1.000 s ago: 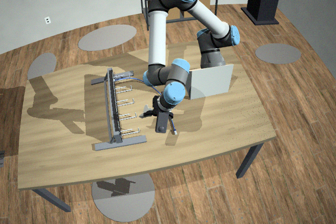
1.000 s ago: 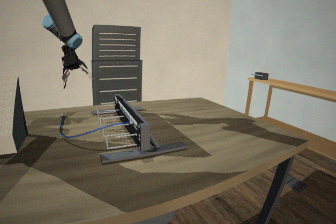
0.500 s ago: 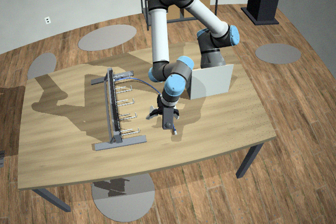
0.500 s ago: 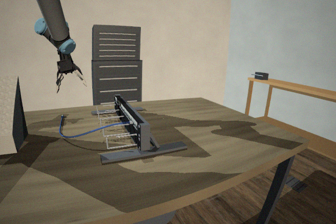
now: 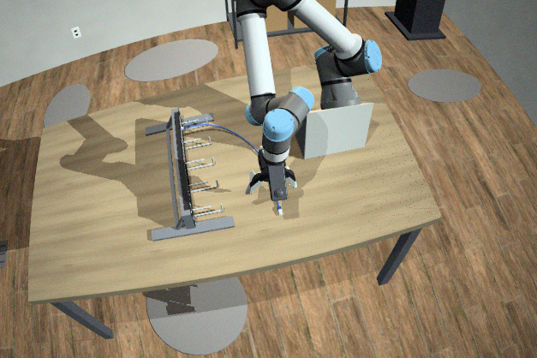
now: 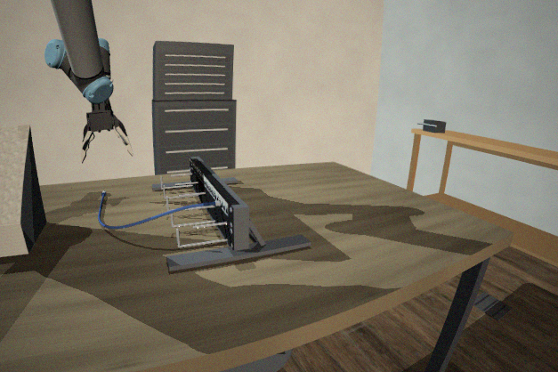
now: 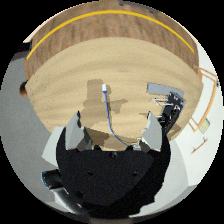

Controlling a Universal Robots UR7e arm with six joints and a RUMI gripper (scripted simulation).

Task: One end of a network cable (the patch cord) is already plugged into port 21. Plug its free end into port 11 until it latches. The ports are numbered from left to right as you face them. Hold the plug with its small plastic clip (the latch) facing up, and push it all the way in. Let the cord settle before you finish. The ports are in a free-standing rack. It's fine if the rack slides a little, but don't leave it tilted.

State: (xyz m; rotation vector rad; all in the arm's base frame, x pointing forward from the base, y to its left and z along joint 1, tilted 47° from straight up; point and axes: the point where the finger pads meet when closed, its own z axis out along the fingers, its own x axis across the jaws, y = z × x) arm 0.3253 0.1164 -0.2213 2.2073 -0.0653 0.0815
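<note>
The blue patch cord (image 5: 235, 131) (image 6: 137, 223) (image 7: 108, 114) runs in a curve from its plugged end near one end of the rack (image 5: 180, 171) (image 6: 241, 227) (image 7: 175, 107). Its free white plug (image 5: 279, 207) (image 6: 103, 192) (image 7: 104, 87) lies out over the table, away from the rack; which way its latch faces is too small to tell. My gripper (image 5: 271, 189) (image 6: 108, 157) (image 7: 113, 111) is open and empty, well above the table, with the plug ahead of its fingers in the wrist view. The rack stands upright on its two feet. Single port numbers cannot be read.
Thin wire hooks (image 5: 213, 163) (image 6: 178, 238) stick out from the rack's port side, towards the cord. A pale upright panel (image 5: 339, 130) (image 6: 1, 187) stands near the arm's base. The table's front edge (image 5: 239, 274) lies beyond the plug.
</note>
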